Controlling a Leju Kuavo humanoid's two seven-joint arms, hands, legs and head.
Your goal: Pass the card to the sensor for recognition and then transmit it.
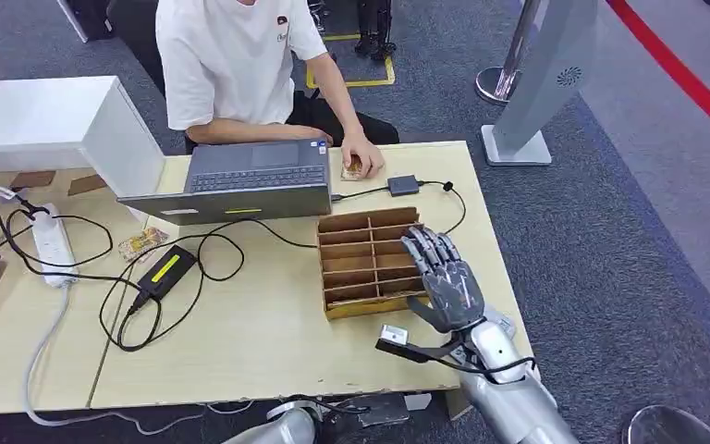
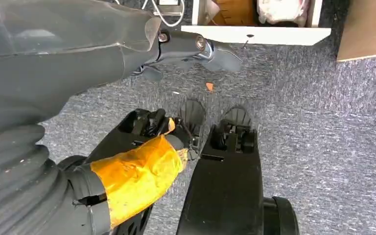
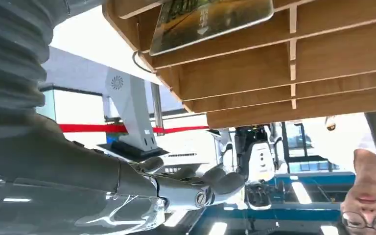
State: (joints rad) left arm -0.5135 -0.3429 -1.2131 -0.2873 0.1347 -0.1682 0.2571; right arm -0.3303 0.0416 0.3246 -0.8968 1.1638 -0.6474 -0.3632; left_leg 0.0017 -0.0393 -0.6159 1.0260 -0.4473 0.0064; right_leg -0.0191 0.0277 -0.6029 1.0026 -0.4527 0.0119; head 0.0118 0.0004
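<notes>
A wooden slotted card rack [image 1: 367,261] stands on the table's right part. My right hand [image 1: 444,276] hovers at the rack's right end, fingers spread and holding nothing. From the right wrist view a card [image 3: 210,17] with a green and yellow picture sits in a slot of the rack [image 3: 293,68], beyond my right hand [image 3: 196,188]. The small black sensor box [image 1: 404,184] lies on its cable behind the rack. A person's hand [image 1: 364,157] rests on a card-like item [image 1: 351,170] beside it. My left hand [image 2: 196,49] hangs over the floor, holding nothing.
A person in a white shirt [image 1: 231,55] sits behind the table at a grey laptop [image 1: 245,180]. A black power brick [image 1: 166,271], looping cables, a white power strip [image 1: 53,245] and a small packet [image 1: 141,243] lie left of the rack. A grey stand [image 1: 541,83] rises at the right.
</notes>
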